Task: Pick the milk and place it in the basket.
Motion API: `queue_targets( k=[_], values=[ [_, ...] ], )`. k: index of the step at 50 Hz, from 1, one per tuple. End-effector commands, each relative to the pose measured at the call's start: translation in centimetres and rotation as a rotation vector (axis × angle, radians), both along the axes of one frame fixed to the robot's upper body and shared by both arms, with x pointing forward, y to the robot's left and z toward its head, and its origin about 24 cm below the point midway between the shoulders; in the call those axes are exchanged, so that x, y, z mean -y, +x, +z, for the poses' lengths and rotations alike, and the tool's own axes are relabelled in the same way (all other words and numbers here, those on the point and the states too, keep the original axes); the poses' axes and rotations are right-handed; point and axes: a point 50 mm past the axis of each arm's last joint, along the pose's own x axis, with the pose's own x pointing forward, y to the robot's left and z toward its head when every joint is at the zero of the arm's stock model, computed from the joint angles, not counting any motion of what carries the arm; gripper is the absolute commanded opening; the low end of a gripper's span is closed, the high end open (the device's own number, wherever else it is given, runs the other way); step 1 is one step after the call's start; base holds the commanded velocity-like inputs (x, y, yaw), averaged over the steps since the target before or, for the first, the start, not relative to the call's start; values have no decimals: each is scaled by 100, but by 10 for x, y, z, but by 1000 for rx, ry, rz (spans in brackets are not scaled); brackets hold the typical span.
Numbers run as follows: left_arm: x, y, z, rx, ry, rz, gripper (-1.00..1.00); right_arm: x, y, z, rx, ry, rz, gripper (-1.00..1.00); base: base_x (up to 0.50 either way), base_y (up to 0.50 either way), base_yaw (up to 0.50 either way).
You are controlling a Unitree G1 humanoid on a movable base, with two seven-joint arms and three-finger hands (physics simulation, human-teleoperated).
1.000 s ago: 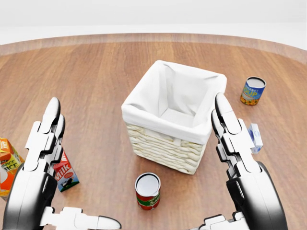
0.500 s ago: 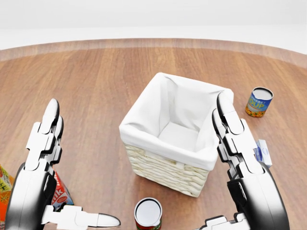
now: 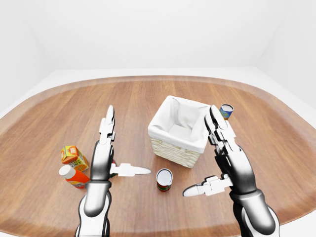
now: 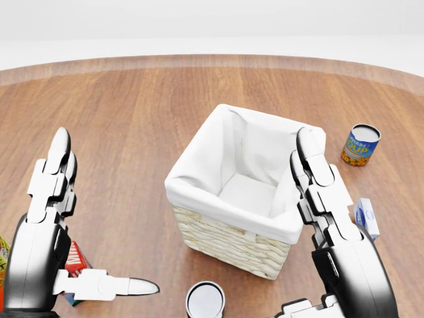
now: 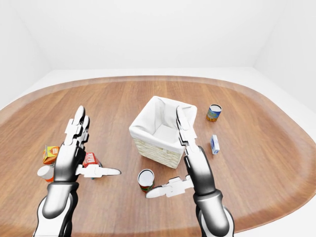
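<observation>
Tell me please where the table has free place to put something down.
Bare wood lies above the basket toward the table's top edge, and right of the small blue carton. It is crowded at lower left, where the cartons and bottle sit by the left hand.

Bare simulated test room (blank white walls); one wooden table (image 3: 276, 148).

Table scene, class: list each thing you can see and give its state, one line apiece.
basket: upright, empty.
milk carton: upright on the table, partly hidden by the left hand.
left hand: fingers open, holding nothing.
right hand: fingers open, holding nothing.
red can: upright.
blue soup can: upright.
orange juice carton: upright.
small blue-white carton: on the table.
</observation>
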Motion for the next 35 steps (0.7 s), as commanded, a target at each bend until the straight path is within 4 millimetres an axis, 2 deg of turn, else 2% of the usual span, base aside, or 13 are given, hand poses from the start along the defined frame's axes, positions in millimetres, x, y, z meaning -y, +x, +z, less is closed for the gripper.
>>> queue_targets(
  k=[1, 4, 6, 7, 11, 16, 18, 25, 31, 35],
  values=[
    [-20, 17, -7, -9, 106, 150, 100, 0, -1, 0, 6, -1, 1, 100, 0, 0, 0],
    [-32, 22, -7, 26, 204, 204, 100, 0, -1, 1, 4, 0, 0, 100, 0, 0, 0],
    [-31, 13, -1, -49, 84, 27, 100, 0, 0, 0, 2, 3, 0, 100, 0, 0, 0],
    [-31, 12, -1, -48, 82, 22, 100, 0, 1, 0, 2, 3, 0, 100, 0, 0, 0],
    [-42, 3, 8, -37, 153, 32, 100, 0, 1, 0, 3, 4, 0, 100, 0, 0, 0],
    [-67, 7, 4, -66, 280, 148, 100, 1, 1, 0, 2, 6, -1, 100, 0, 0, 0],
    [-71, 5, -2, -126, 216, 93, 100, -1, 1, 0, 9, -5, -7, 100, 0, 0, 0],
    [-78, 4, -20, -160, 265, 131, 100, 1, 0, 2, 9, 2, -6, 100, 0, 0, 0],
    [-82, 5, -27, -176, 276, 140, 100, 1, 0, 2, 10, 4, -7, 100, 0, 0, 0],
    [-86, 14, -43, -212, 285, 160, 100, 0, -1, 2, 12, 5, -2, 100, 0, 0, 0]
  ],
)
